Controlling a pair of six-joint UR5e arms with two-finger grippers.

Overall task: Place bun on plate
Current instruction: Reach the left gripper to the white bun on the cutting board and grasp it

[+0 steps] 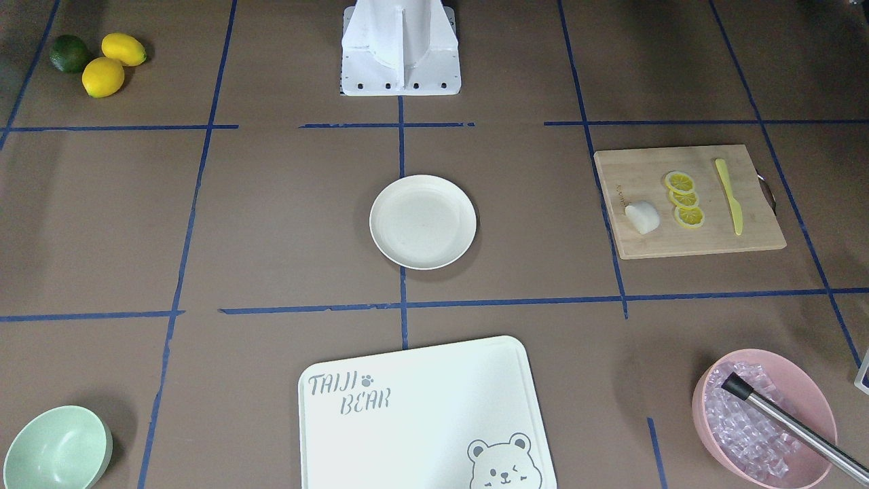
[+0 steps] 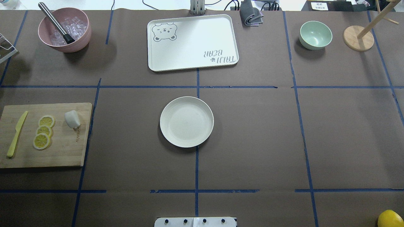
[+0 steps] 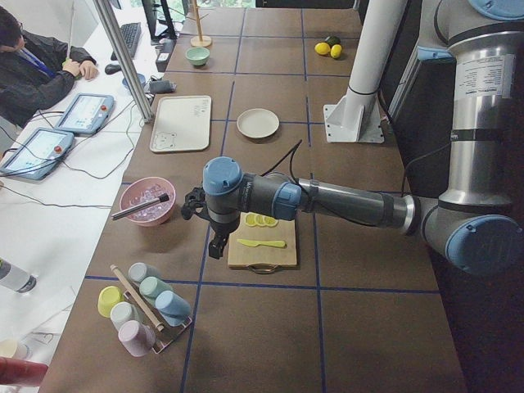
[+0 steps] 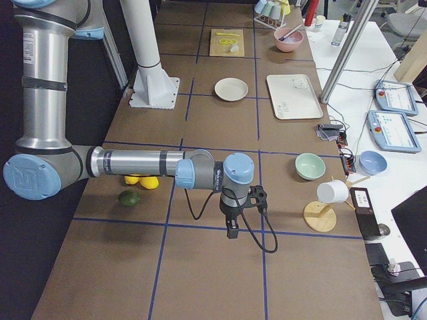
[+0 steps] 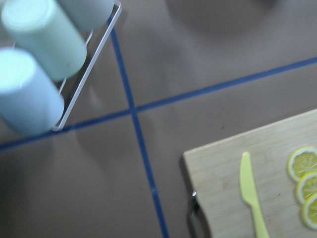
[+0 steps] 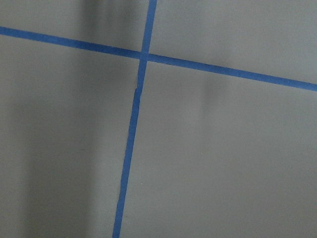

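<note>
Robotics lab: brown paper-covered table (image 2: 252, 142) gridded with blue tape (image 2: 196, 170), white metal arm pedestal (image 1: 400, 47), grey touchscreen control pendants (image 3: 82, 113).

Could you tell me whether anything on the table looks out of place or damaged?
Nothing stands out. The bun lies on the wooden board beside the lemon slices, the plate is bare; only the blue tape near the robot's base looks frayed.

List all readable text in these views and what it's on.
"TAIJI BEAR": printed on the white board, next to a bear face.
Small mark on the wooden cutting board: too small to read.
Sticker on the left arm: blurred, unreadable.
White tag at the far table edge: too small to read.
</note>
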